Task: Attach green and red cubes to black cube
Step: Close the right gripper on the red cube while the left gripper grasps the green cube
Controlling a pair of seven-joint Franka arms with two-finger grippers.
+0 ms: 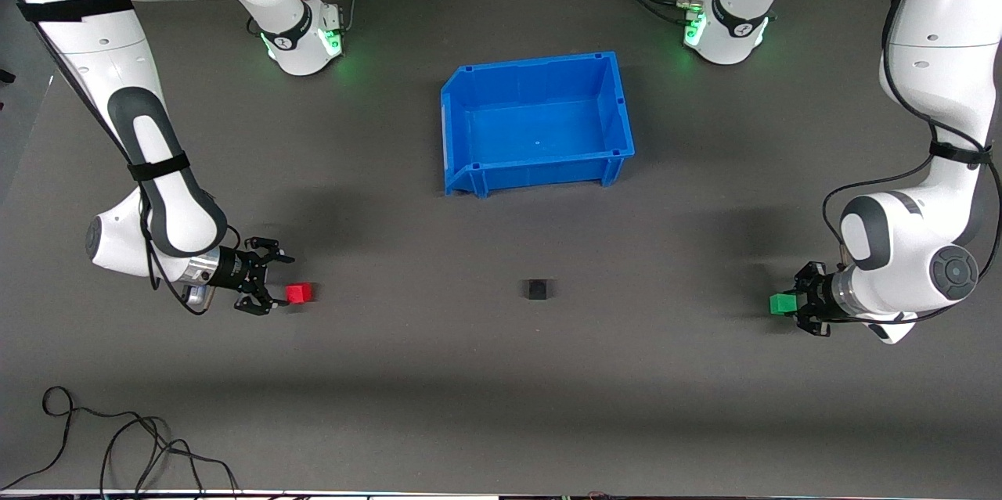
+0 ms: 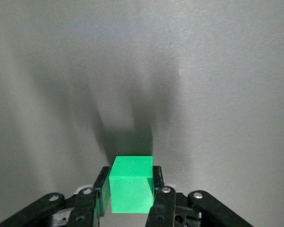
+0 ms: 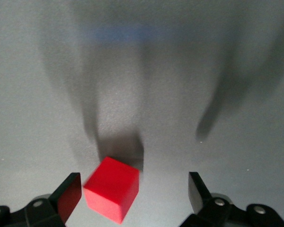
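The black cube (image 1: 537, 289) sits on the grey table, nearer the front camera than the blue bin. My left gripper (image 1: 792, 304) is low at the left arm's end of the table, shut on the green cube (image 1: 782, 303); the left wrist view shows the cube (image 2: 130, 184) clamped between both fingers. My right gripper (image 1: 280, 281) is open at the right arm's end, low over the table. The red cube (image 1: 298, 294) lies just off its fingertips; in the right wrist view the cube (image 3: 111, 189) sits between the spread fingers, close to one finger (image 3: 68, 193), turned askew.
An open blue bin (image 1: 470, 109) stands in the middle of the table toward the robots' bases, with nothing in it. Loose black cables (image 1: 117, 445) lie by the front edge at the right arm's end.
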